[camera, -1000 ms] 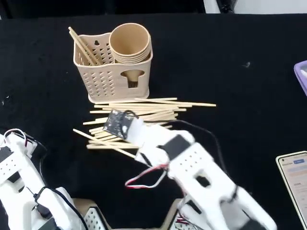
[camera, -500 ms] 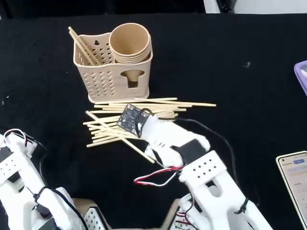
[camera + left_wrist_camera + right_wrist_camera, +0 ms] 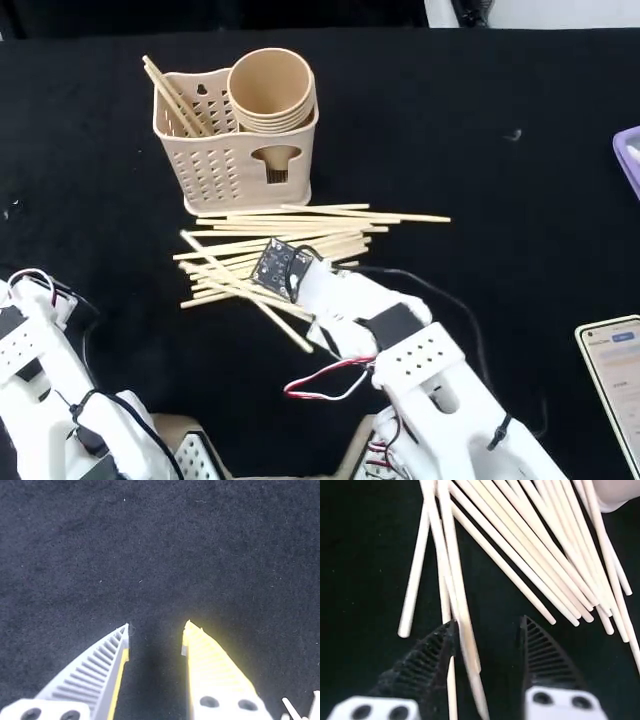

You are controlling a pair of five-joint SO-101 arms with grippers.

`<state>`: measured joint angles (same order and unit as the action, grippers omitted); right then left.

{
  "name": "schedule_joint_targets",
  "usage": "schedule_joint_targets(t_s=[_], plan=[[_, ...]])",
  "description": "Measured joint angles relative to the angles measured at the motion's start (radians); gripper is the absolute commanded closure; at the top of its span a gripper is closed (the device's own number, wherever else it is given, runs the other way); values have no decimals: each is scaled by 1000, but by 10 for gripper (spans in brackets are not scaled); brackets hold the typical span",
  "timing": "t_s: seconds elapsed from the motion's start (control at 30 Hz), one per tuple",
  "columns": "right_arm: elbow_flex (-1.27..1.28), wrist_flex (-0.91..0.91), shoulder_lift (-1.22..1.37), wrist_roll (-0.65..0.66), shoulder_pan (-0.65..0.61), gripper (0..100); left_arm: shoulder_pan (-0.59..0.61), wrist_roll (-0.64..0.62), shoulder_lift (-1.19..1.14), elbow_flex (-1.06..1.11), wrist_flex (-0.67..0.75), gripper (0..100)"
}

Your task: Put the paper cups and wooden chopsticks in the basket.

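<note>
Wooden chopsticks point(image 3: 300, 235) are lying in a loose heap on the black cloth point(image 3: 500, 250) just in front of the basket point(image 3: 230, 170). The stack of paper cups point(image 3: 272, 85) is already sitting inside it, beside a few sticks point(image 3: 178, 95) leaning in the other corner. Your right gripper point(image 3: 272, 262) is hanging low over the near edge of the heap, having slid from its left side towards the middle over the last second and then drawn back a little. Along the way one stray chopstick point(image 3: 290, 332) has swung round. It was lying at the heap's near-left edge and is now crossing the others on a diagonal, its near end poking out towards the arm. In the right wrist view the right gripper point(image 3: 489, 621) is standing spread and gripping nothing. A single stick point(image 3: 465, 630) is lying between the jaws, tight against the left one, and the main bundle point(image 3: 535, 545) is fanning out beyond. You are probably lining up on one stick rather than lifting yet, and with the heap still waiting on the cloth, most of the chopstick work is remaining. Your left gripper point(image 3: 155, 625) is hanging spread and unloaded over bare cloth.
</note>
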<state>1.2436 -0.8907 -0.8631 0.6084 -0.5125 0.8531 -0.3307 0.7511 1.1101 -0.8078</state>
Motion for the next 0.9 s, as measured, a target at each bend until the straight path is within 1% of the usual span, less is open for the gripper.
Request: schedule_joint_targets(t_s=[0.3, 0.43, 0.5, 0.6, 0.7, 0.77, 0.83, 0.9], plan=[[0, 5, 17, -2, 0, 806, 0, 0, 0, 0, 0, 820], [-11, 58, 133, -44, 0, 759, 0, 0, 0, 0, 0, 820], [-55, 63, 226, -68, -8, 758, 0, 0, 0, 0, 0, 820], [-143, 44, 376, -83, -94, 758, 0, 0, 0, 0, 0, 820], [-219, -9, 499, -89, -232, 758, 0, 0, 0, 0, 0, 820], [-235, -18, 532, -89, -319, 758, 0, 0, 0, 0, 0, 820], [-238, -18, 537, -89, -368, 758, 0, 0, 0, 0, 0, 820], [-242, -18, 542, -89, -385, 758, 0, 0, 0, 0, 0, 820]])
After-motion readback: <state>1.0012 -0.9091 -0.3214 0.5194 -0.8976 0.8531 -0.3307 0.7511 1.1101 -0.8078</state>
